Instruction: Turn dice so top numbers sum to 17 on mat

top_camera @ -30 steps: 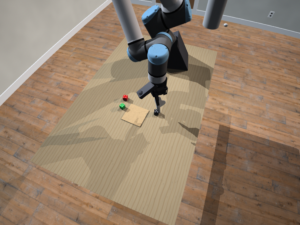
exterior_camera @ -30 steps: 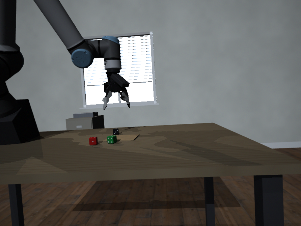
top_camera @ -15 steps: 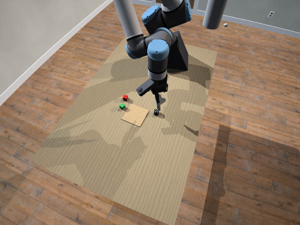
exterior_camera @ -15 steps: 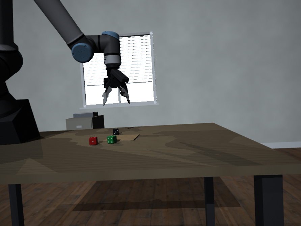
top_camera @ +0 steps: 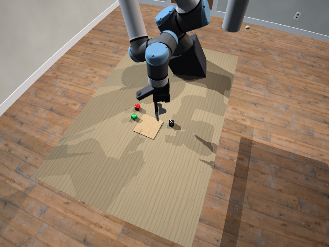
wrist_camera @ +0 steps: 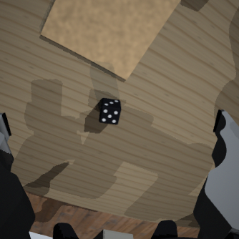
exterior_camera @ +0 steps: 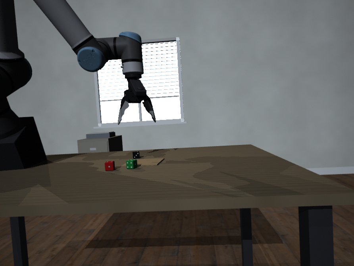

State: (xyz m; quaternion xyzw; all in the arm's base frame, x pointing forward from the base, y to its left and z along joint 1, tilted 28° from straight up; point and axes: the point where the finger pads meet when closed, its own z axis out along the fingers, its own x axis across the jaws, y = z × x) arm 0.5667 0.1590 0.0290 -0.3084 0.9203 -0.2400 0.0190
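Red die [top_camera: 137,107], green die [top_camera: 134,116] and black die [top_camera: 171,122], seemingly showing five, sit flat beside the tan mat [top_camera: 148,126].

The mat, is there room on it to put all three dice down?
Yes. No die lies on the mat: its whole tan square is bare. The tight spot is its far left corner, where the green die sits close beside the edge, the red die just behind. The black die stands apart on the right. The open gripper hangs high above.
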